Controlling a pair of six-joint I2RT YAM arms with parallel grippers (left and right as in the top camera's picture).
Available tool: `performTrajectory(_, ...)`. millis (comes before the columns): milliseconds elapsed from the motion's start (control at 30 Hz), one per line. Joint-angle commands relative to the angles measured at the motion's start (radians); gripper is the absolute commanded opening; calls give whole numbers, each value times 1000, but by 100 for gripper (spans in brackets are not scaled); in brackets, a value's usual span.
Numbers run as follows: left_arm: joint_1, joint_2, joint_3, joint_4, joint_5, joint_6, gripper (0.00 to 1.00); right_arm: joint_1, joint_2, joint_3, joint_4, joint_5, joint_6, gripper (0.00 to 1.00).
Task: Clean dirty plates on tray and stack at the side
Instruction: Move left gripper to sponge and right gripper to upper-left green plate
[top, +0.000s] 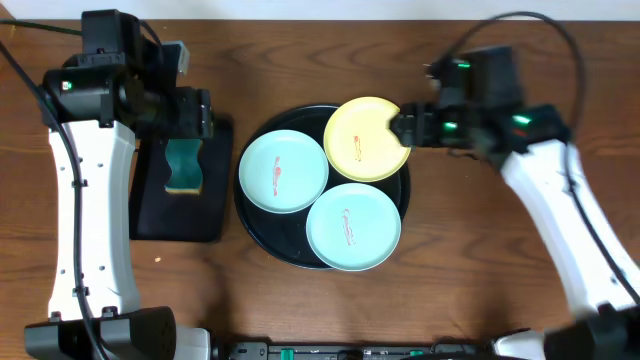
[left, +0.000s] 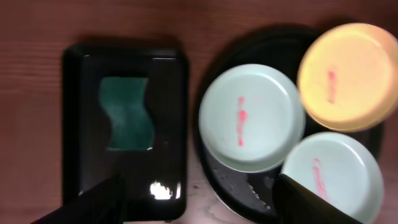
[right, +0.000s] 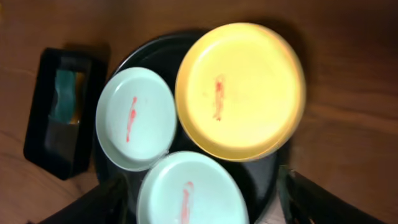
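Black tray (top: 255, 225) lies mostly hidden under three plates (top: 283, 172); your left tool (left: 200, 182) and right tool (right: 202, 179) both gape empty, fingers cropped.

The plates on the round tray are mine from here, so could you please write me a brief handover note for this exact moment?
Left gripper: open, holding nothing, above the sponge in the rectangular tray.
Right gripper: open, at the right edge of the yellow plate, no grip visible.
Plates: the yellow plate and two mint plates all sit on the round tray, each with a red smear.
Done: nothing wiped, nothing stacked.
Left: pick up the sponge, clean all three, stack them beside the tray.
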Motion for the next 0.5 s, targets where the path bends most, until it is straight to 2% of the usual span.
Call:
performTrajectory(0,2,5,22,1,-148,-73,75,84,95,120,0,63,111,71)
performTrajectory(233,2,23,20,10,-177,-78,75,215,315,301,-121,158,184,68)
performTrajectory(467,2,95,16,9,-185,-77,75,301,426,303,-115,229,257,52)
